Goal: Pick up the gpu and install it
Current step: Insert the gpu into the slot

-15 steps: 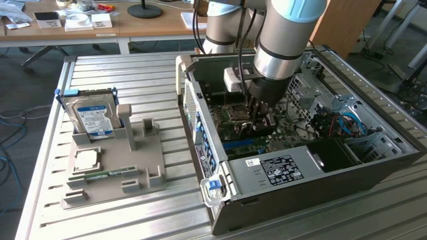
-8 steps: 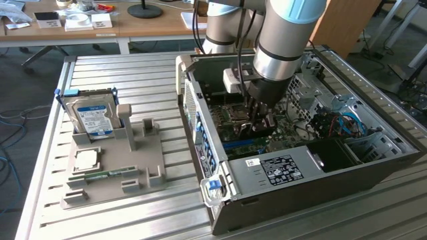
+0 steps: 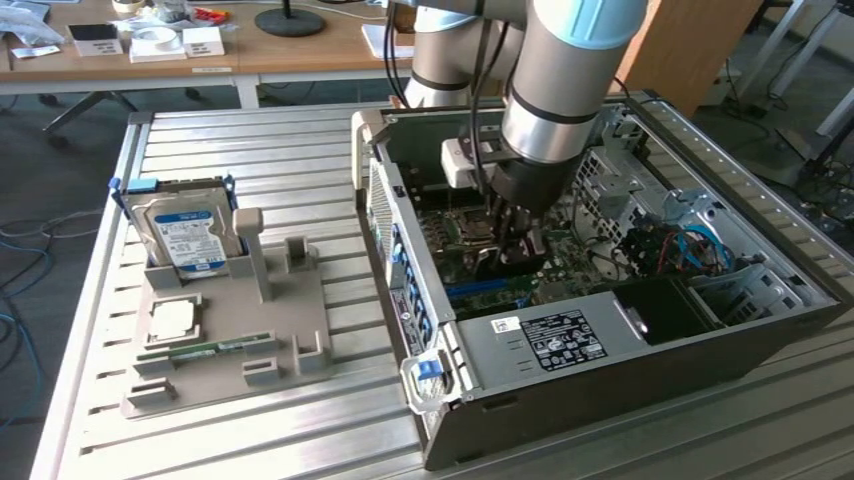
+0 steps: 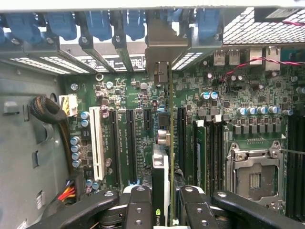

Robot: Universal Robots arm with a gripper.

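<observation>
**Card held edge-on above the board, inside the case**

We start at the jaws: they are pinched on the gpu point(image 4: 164, 191), 1 finger point(image 4: 139, 210) on each flat side, and the card runs edge-on away from the wrist camera with its silver bracket point(image 4: 164, 45) at the far end against the back wall of the case. In the wrist view the gripper point(image 4: 162, 212) sits low over the green motherboard point(image 4: 128, 95), and the card lines up along the long dark slots point(image 4: 116, 143), just beside a white slot point(image 4: 96, 143); we cannot tell whether its edge is touching a slot.

From the exterior view, we see the gripper point(image 3: 514, 250) reaching down into the open computer case point(image 3: 641, 360), the arm point(image 3: 567, 80) coming in from above. On the exterior view's left, well apart from the case, a grey holder tray point(image 3: 227, 330) sits on the slatted metal table point(image 3: 267, 150). It carries an upright hard drive point(image 3: 183, 235) with a blue label, and a narrow green memory stick point(image 3: 214, 350) lying flat near its front.
</observation>
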